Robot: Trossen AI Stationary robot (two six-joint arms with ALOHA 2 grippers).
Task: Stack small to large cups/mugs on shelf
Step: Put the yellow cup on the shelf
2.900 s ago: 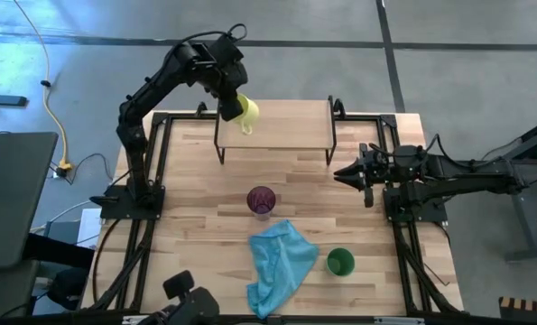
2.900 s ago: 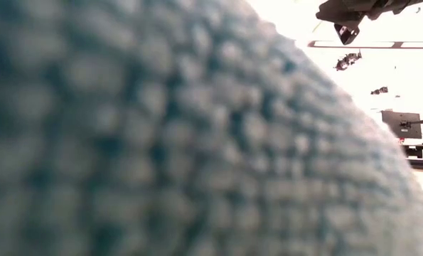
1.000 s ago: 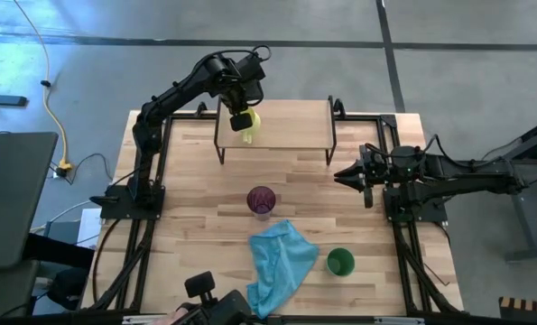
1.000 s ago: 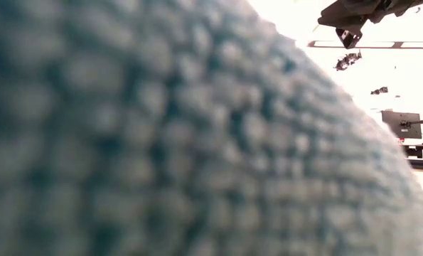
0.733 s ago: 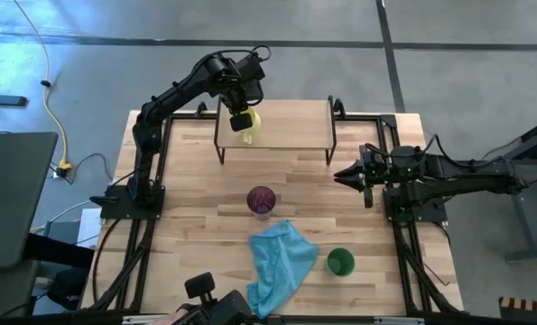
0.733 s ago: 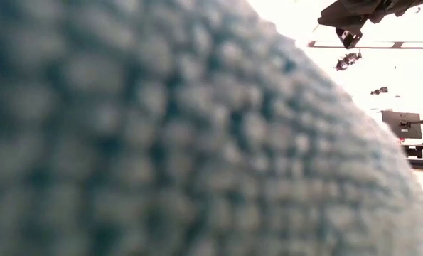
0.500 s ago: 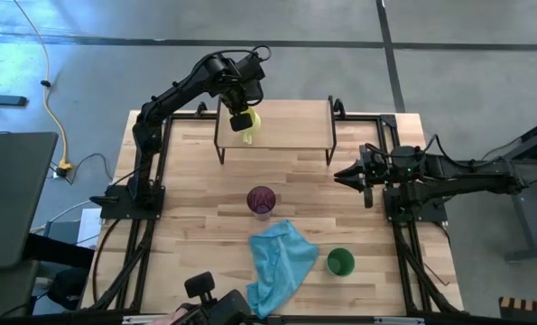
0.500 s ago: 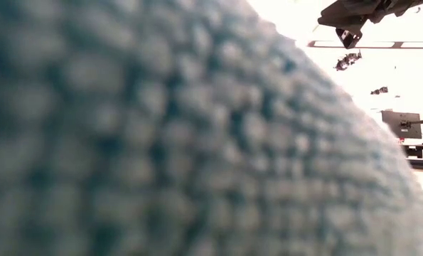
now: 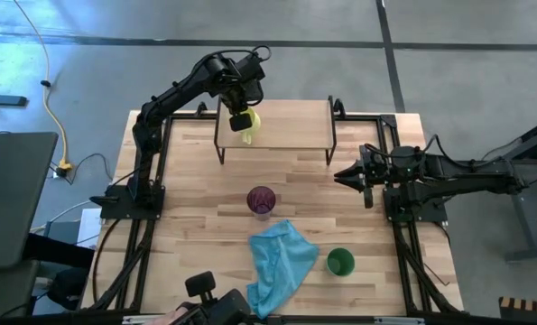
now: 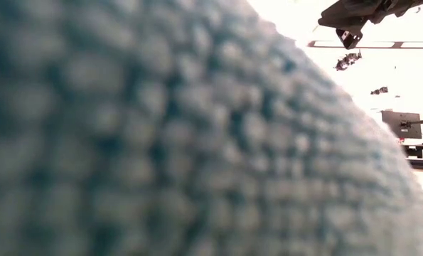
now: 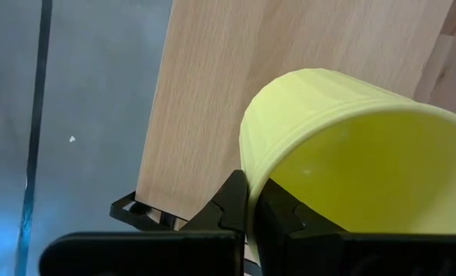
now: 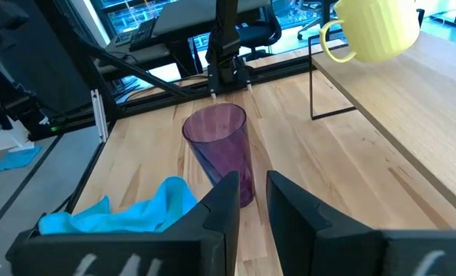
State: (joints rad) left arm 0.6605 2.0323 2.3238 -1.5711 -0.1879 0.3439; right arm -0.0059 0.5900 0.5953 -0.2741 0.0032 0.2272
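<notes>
left arm (image 9: 173, 90): black, slim jointed links, black cable looping off the wrist
right arm (image 9: 458, 171): black, boxy segments with cables along its length
arm bases (image 9: 128, 200): black metal frames
left gripper (image 11: 252, 205): two black angular fingers on a flat black bar
right gripper (image 12: 247, 201): two black wedge-shaped fingers

Left arm extended forward and bent down at the wrist; left gripper (image 9: 242, 121) pinched closed on the mug (image 9: 248, 121) rim. Right arm folded low, right gripper (image 9: 339, 172) with fingers slightly parted, holding nothing.
</notes>
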